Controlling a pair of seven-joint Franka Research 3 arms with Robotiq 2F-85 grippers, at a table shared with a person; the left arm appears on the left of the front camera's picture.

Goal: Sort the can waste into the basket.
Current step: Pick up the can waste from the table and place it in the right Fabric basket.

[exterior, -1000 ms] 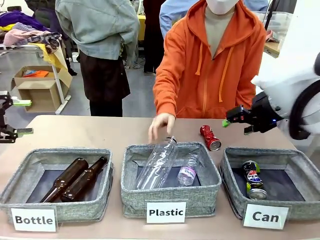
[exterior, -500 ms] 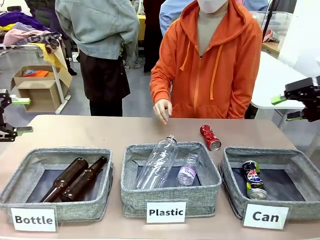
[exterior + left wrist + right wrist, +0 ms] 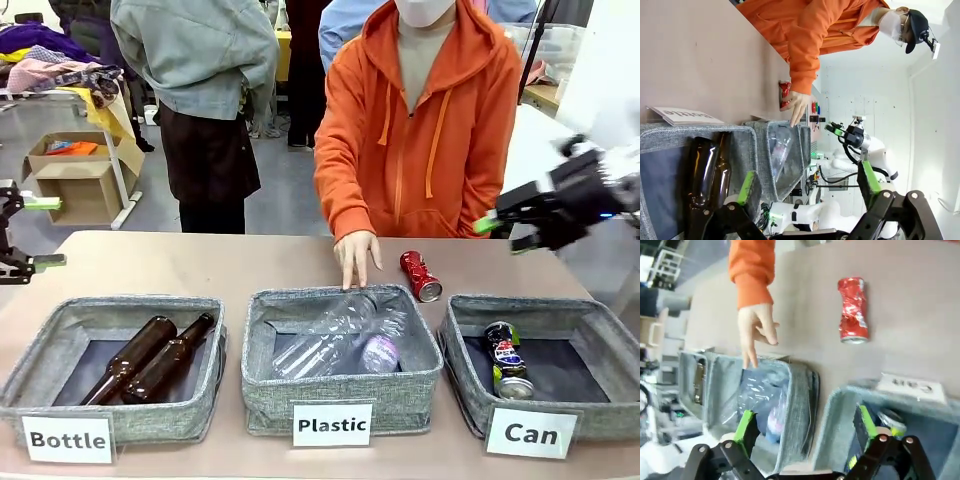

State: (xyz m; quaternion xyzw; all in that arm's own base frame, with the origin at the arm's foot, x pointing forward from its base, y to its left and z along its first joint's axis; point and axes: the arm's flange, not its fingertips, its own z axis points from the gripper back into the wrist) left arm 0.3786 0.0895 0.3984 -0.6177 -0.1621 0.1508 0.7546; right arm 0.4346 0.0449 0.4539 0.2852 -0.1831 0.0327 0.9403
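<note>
Front, red can (image 3: 421, 276): lay dented on its side on the table (image 3: 200, 265), just behind the gap between the Plastic basket (image 3: 340, 395) and the Can basket (image 3: 462, 345).
Front, Pepsi can (image 3: 507, 360): already inside the Can basket.
Front, right gripper (image 3: 503, 235): hung above the table's right end, jaws wide apart, holding nothing.
Front, left gripper (image 3: 47, 233): at the left edge, jaws wide apart, empty.
Left wrist, person's hand (image 3: 796, 106): reached down near the red can.
Right wrist, red can (image 3: 852, 310): well ahead of the spread green pads (image 3: 746, 427).
Risk: with the hand so near, an approach could strike it; the round, crumpled can might roll or slip from the pads.
</note>
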